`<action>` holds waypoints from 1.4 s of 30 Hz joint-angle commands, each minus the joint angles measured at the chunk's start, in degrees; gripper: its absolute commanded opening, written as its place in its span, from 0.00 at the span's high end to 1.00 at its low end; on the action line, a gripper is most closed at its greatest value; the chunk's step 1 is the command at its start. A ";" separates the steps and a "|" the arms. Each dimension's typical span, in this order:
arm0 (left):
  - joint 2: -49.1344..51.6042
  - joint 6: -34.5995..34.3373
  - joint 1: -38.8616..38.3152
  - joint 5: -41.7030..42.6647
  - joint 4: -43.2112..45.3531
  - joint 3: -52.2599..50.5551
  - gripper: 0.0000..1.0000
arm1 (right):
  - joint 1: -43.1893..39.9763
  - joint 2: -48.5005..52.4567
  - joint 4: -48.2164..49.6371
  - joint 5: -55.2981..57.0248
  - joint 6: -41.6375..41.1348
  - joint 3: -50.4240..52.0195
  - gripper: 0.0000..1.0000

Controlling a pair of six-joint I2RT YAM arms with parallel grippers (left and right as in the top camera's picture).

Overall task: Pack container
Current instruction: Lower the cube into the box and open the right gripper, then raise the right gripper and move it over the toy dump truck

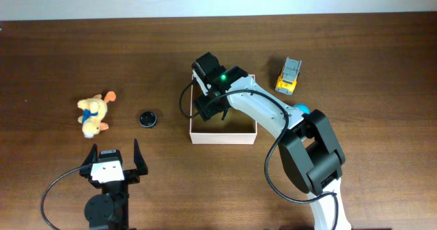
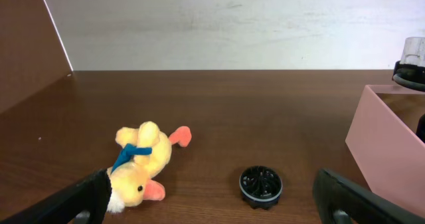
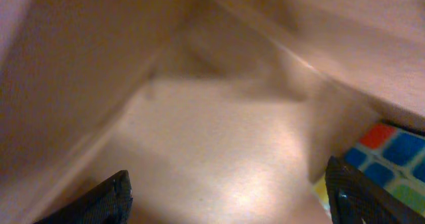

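The container point(image 1: 225, 136) is a square shallow box with white walls and a tan inside, at the table's middle. My right gripper point(image 1: 210, 109) reaches down into its left part, open and empty; its wrist view shows the bare tan floor point(image 3: 219, 151) between the fingers point(image 3: 226, 197) and a colourful puzzle cube point(image 3: 382, 164) at the right. My left gripper point(image 1: 113, 163) is open and empty near the front edge. A yellow plush duck point(image 1: 93, 114) and a black round disc point(image 1: 148, 118) lie ahead of it, also in the left wrist view: duck point(image 2: 143, 164), disc point(image 2: 261, 185).
A yellow and grey toy truck point(image 1: 290, 76) stands right of the container's far corner. The container's near wall shows pink at the right of the left wrist view point(image 2: 385, 151). A white wall runs along the table's far edge.
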State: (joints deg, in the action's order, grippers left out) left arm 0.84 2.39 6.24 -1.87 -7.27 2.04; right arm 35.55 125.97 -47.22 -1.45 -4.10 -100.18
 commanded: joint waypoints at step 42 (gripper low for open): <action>-0.55 0.87 0.31 0.66 0.13 -0.31 0.01 | -22.69 0.96 -18.62 20.04 -36.52 -18.16 0.01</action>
State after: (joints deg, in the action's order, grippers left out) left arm 0.84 2.39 6.24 -1.87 -7.27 2.04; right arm 13.39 126.41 -67.09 15.88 -33.67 -123.00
